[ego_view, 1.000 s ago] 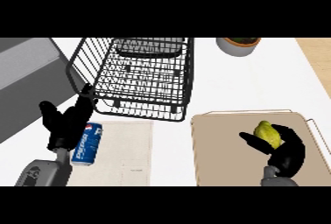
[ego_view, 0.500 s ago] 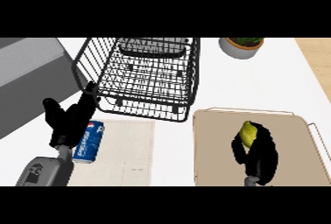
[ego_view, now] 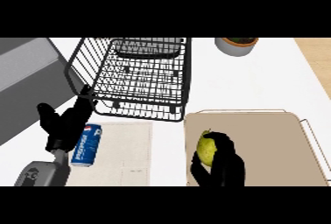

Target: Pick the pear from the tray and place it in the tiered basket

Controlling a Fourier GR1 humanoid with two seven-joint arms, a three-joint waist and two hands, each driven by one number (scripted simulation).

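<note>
**Pear in the right hand, over the tray's left side**

White table fills the view from above, with a grey panel along the left edge. At 12 o'clock stands the black wire tiered basket [ego_view: 139, 76], its grid open to the table beneath. At 1 o'clock, near the top edge, sits a small potted plant [ego_view: 237, 45]. A tan tray [ego_view: 271, 144] with a thin rim takes up the 4 o'clock area.

At about 5 o'clock the right hand [ego_view: 223, 164] comes in from the lower edge, its black fingers curled round the yellow-green pear [ego_view: 207, 148]. The pear shows at the hand's left side, over the tray's left part, well apart from the basket. Whether it has left the tray's surface I cannot tell.

At 8 o'clock the left hand [ego_view: 65, 122] rests with fingers straight and apart, pointing toward the basket's near corner. Just beside it a blue Pepsi can [ego_view: 86, 145] lies on its side on a pale cloth mat [ego_view: 126, 151].

The pear is likely light, firm and smooth-skinned, so it may slip or bruise; taking it round its wide belly, as the fingers do now, seems safest.

Compared with half a second ago, the right hand and pear have shifted toward the tray's left edge, nearer the basket. The left hand and can have not moved.
</note>
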